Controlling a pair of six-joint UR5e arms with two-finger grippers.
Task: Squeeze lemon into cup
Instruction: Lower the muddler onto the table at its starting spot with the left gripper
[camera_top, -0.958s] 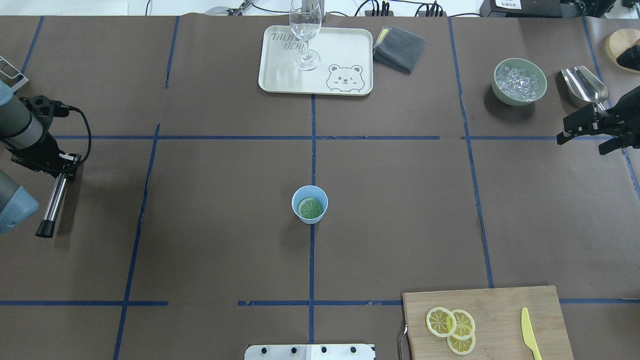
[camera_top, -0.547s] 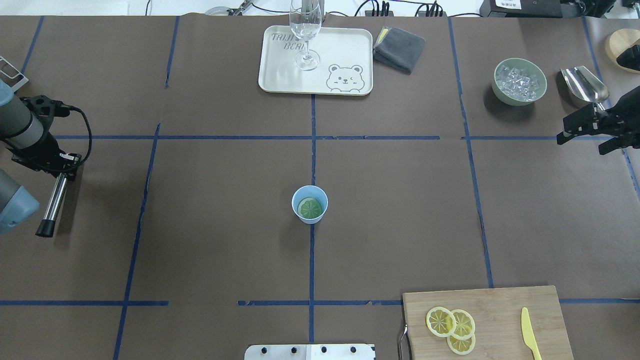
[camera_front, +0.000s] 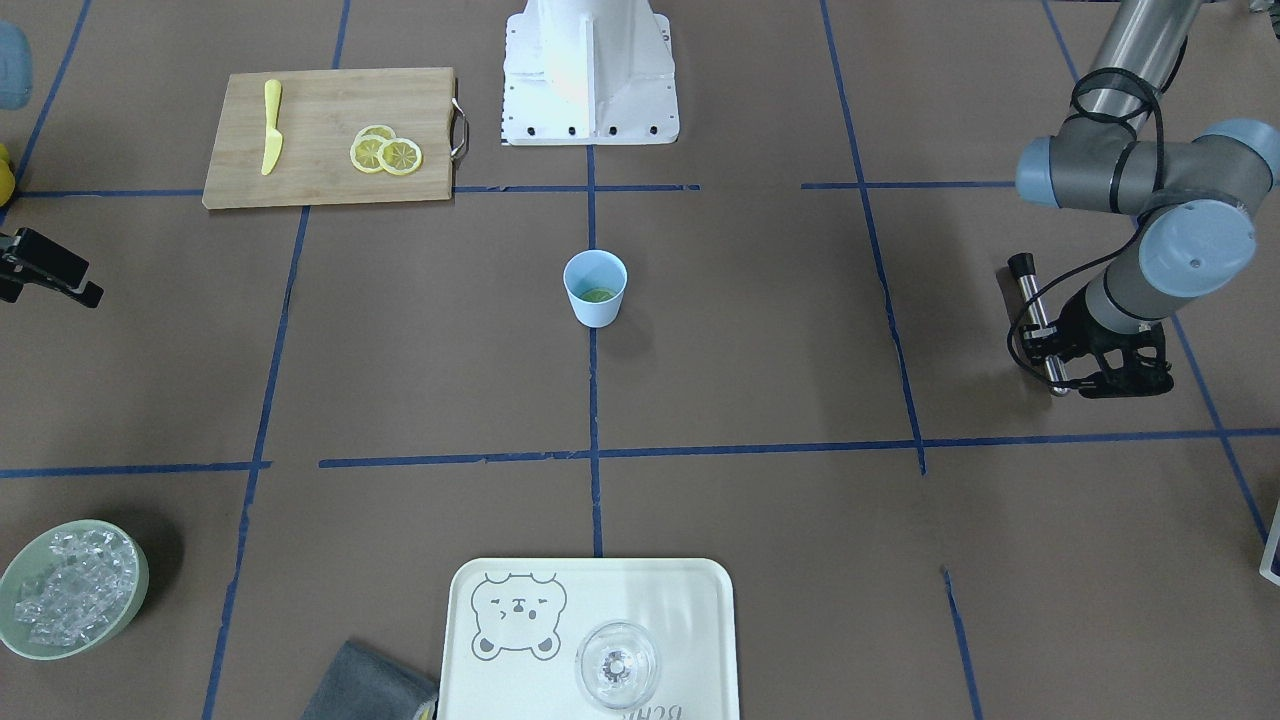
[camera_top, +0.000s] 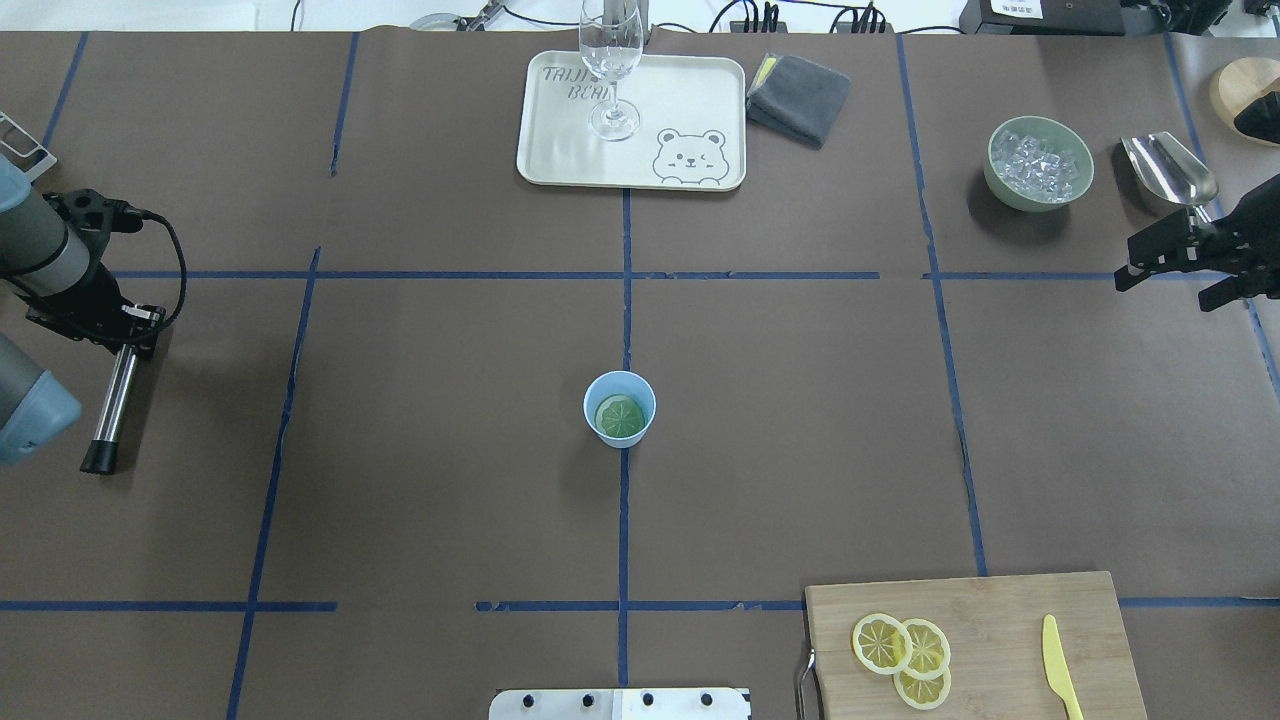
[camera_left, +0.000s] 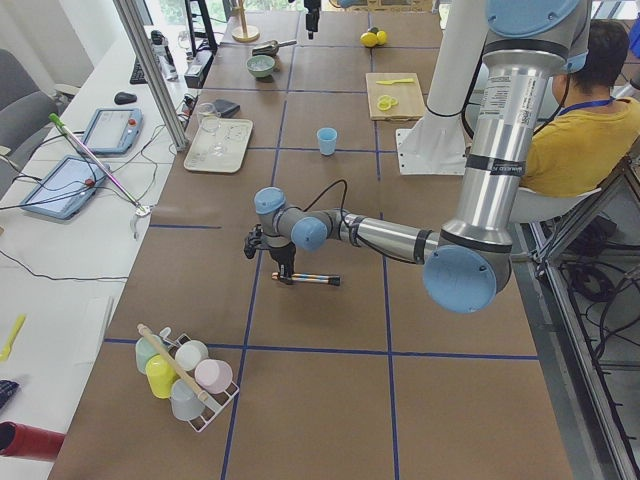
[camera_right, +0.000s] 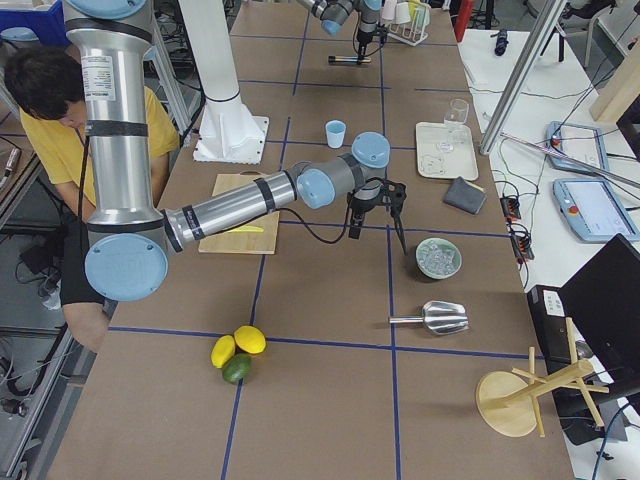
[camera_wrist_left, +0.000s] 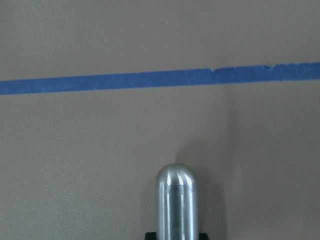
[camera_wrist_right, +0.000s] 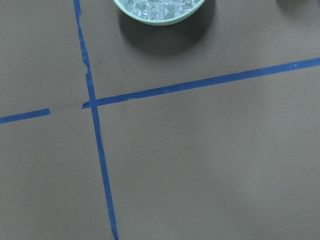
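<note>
Watching from the remote station: by my reading, no part of the squeeze has begun.

Cup (camera_top: 620, 408) stands upright mid-tabletop, with a greenish round slice (camera_top: 620, 418) lying in its bottom. Lemon (camera_top: 880, 642) is one of three thin overlapping slices on the cutting board (camera_top: 1000, 610). That puts it well apart from the cup, on the robot's side of it and toward the robot's right. Yellow knife (camera_top: 1060, 665) lies on the same board, farther from the cup than the slices.

Right gripper (camera_top: 1160, 265): jaws spread, holding nothing, far to the cup's right near the ice bowl (camera_top: 1040, 165). Left gripper (camera_top: 128, 335): jaws opening to let go of a metal rod (camera_top: 108, 400), level and low, far to the cup's left. I cannot tell whether the rod touches the tabletop.

Risks, as I judge them:
- The slices overlap, so a pinch on the top one may drag or lift a second.
- The slices lie thin and flat, so jaws coming straight down may skid off the rind or jam into the board.
- The cup looks light, and a nudge from a descending wrist could tip it.
- A squeeze made off-centre of the cup would put juice on the tabletop.
- The rod sticks out past the left jaws, and a swing toward the cup could sweep it over.
</note>
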